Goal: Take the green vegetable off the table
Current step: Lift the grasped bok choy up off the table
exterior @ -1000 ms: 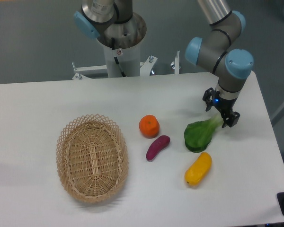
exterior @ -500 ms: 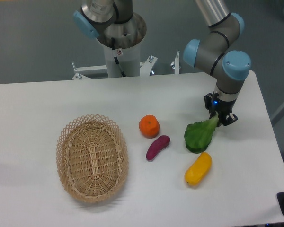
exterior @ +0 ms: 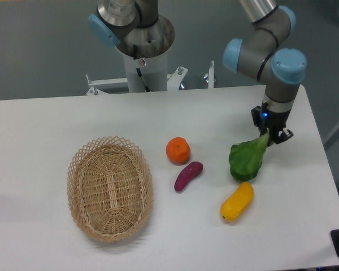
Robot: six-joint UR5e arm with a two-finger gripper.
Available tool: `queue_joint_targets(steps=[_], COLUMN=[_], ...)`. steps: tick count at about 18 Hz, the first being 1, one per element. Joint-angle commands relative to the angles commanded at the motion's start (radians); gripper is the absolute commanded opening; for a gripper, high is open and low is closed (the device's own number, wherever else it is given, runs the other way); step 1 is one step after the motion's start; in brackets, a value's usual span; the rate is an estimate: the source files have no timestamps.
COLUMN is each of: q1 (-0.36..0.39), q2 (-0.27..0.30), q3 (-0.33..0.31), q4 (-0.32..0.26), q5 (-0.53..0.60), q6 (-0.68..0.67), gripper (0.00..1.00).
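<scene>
Since the earlier frames we see the green vegetable (exterior: 247,161) carried a little to the right and turned more upright, its pale stem pinched between the fingers (exterior: 269,136) — they are narrowed onto it.

Fixed camera: grasp looks made, lift seems just begun. We cannot tell whether the leafy end has cleared the counter (exterior: 56,124); it hangs just above the yellow vegetable (exterior: 237,201). Left, in our judgement: raise it fully clear.

Surface — white, smooth, plain. Orange (exterior: 178,151) and purple eggplant (exterior: 188,176) sit close together mid-counter; wicker basket (exterior: 109,188) well apart to the left. Grey floor beyond, robot pedestal (exterior: 142,51) behind.
</scene>
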Motion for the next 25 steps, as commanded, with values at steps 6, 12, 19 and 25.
queue_joint_targets(steps=[6, 12, 19, 25], q1=[-0.028, -0.098, -0.155, -0.193], q2=[0.058, 0.074, 0.068, 0.058], q3=[0.046, 0.165, 0.325, 0.35], q4=[-0.02, -0.116, -0.273, -0.267], q5=[-0.13, -0.164, -0.172, -0.18], q6=[-0.158, -0.354, -0.474, -0.565], gripper=[0.34, 0.34, 0.34, 0.34])
